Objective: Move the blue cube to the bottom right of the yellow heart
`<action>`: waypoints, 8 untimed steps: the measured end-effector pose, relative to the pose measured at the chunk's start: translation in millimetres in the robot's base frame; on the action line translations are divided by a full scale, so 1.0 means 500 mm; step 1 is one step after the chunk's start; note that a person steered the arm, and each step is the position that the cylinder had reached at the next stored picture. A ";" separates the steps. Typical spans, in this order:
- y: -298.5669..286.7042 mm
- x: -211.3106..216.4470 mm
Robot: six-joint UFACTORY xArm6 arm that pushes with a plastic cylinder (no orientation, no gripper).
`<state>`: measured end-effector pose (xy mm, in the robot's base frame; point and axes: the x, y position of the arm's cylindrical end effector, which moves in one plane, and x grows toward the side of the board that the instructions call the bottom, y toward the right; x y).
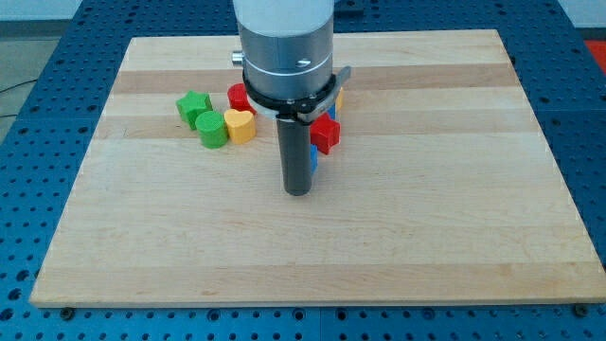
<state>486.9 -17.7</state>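
The blue cube [314, 159] shows only as a thin blue sliver at the right edge of my rod, almost wholly hidden behind it, near the middle of the table [426, 208] and a little toward the view's top. My tip [297, 192] rests on the wood just below and slightly left of that sliver, so close that I cannot tell whether the two touch. I carry no hand, only this straight dark rod under a wide grey cylinder (so there is nothing that could be wide, narrow or holding). Just above the blue sliver, touching or nearly touching it, sits a red block [326, 134] with a notched outline. The yellow heart [240, 124] lies to the view's left of the rod, so the blue cube is to its right and a little lower. A red cylinder [239, 97] peeks out just behind the heart, partly covered by my arm. Left of the heart, pressed against it, stands a green cylinder [212, 129], and a green star-like block [193, 106] sits just up and left of that. A small orange-yellow edge [338, 97] shows past the arm's right side; its shape is hidden.
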 end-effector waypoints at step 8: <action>0.245 -0.111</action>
